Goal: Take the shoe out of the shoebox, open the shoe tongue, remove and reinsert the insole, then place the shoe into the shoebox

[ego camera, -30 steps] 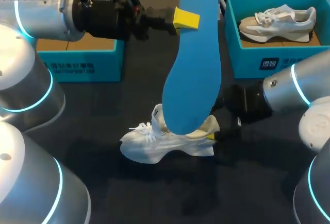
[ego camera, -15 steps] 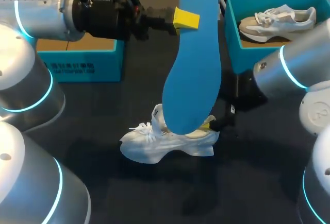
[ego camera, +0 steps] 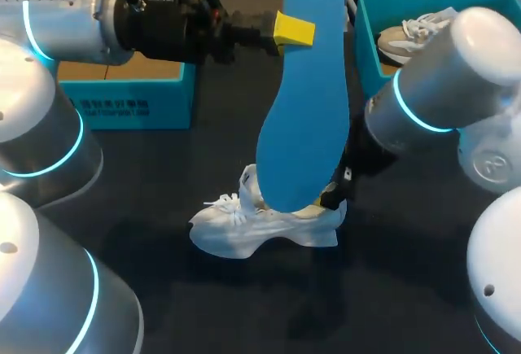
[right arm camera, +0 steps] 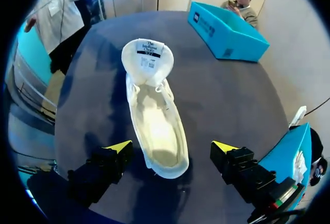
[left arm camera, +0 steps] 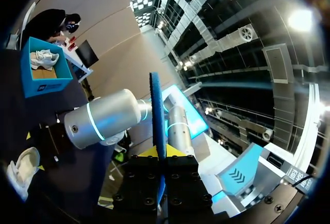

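Jaws on the right arm (ego camera: 440, 85) are spread wide, one yellow tip on each side of the white shoe (right arm camera: 154, 126) at its heel, not touching it. The shoe sits on the table (ego camera: 163, 175) with its tongue pulled open. Jaws on the left arm (ego camera: 73, 12) pinch the blue insole (ego camera: 305, 102), held about level, high above the table. The insole looks ready to go back in. For that, the right jaws should hold the heel while the insole slides down. The shoebox (ego camera: 122, 102) waits far back.

White shoe (ego camera: 260, 232), tongue open; blue insole (ego camera: 305, 102) about level, seemingly above it.
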You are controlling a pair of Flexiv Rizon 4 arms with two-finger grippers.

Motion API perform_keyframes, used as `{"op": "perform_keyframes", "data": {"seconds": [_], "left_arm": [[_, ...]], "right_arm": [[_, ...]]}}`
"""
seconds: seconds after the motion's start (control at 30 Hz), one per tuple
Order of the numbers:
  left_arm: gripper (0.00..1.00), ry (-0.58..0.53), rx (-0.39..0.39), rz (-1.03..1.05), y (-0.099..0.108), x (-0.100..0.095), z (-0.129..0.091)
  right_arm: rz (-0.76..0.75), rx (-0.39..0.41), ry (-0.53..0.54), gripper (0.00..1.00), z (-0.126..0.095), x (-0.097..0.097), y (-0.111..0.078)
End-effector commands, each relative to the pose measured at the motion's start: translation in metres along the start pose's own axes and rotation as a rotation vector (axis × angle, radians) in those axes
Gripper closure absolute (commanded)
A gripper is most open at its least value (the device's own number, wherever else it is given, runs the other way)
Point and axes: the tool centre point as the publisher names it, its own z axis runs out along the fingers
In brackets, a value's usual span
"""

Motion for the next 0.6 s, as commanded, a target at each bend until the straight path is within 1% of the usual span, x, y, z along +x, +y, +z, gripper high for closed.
{"op": "perform_keyframes", "data": {"seconds": [0.03, 0.27, 0.6], "left_arm": [[1.0, 0.0, 0.002, 0.0, 0.0016, -0.0005, 0.0001], [1.0, 0.0, 0.002, 0.0, 0.0016, -0.0005, 0.0001], [1.0, 0.0, 0.002, 0.0, 0.0016, -0.0005, 0.0001]], "right_arm": [[-0.018, 0.159, -0.01, 0.0, -0.0094, 0.0009, 0.0053], [-0.095, 0.255, 0.026, 0.0, -0.0121, 0.0017, 0.0131], [-0.118, 0.26, 0.048, 0.0, -0.0092, 0.0056, 0.0127]]}}
